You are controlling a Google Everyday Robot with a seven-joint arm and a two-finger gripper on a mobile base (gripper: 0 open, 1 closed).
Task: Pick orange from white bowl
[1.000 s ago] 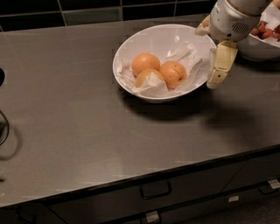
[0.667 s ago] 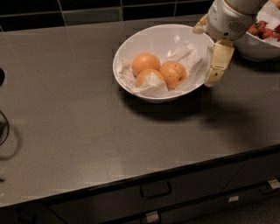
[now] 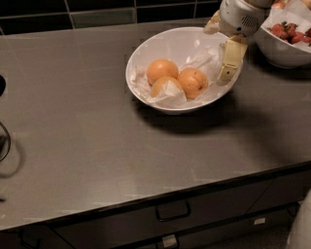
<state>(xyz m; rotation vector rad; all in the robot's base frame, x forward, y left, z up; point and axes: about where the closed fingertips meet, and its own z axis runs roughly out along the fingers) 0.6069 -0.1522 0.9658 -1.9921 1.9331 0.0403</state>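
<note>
Your surface (image 3: pixel 87 141) is a dark grey counter with black tiles (image 3: pixel 97 7) behind it and drawers (image 3: pixel 172 212) below its front edge. The white bowl (image 3: pixel 167 44) stands at the middle of the far half, lined with crumpled white paper (image 3: pixel 170 93). Three oranges lie close together in it, left of its centre.

The orange (image 3: pixel 193 81) you want is the right-hand one of the three, with a small dark speck on its skin. It rests on the paper and touches the front fruit (image 3: pixel 163 85), which is half covered by a fold of paper. The third fruit (image 3: pixel 162 69) sits just behind those two.

Your gripper (image 3: pixel 227 72) hangs over the right side of the bowl, its pale yellow tip still above the rim. It is just to the right of the orange, apart from it, with paper between them. You cannot tell from this view whether the jaws are spread or pressed together. Nothing is held in them. The white wrist housing (image 3: pixel 240 17) above it is at the top of the view.

To your far right a smaller bowl (image 3: pixel 282 52) holds red fruit (image 3: pixel 290 33), near the white bowl but not touching it.
</note>
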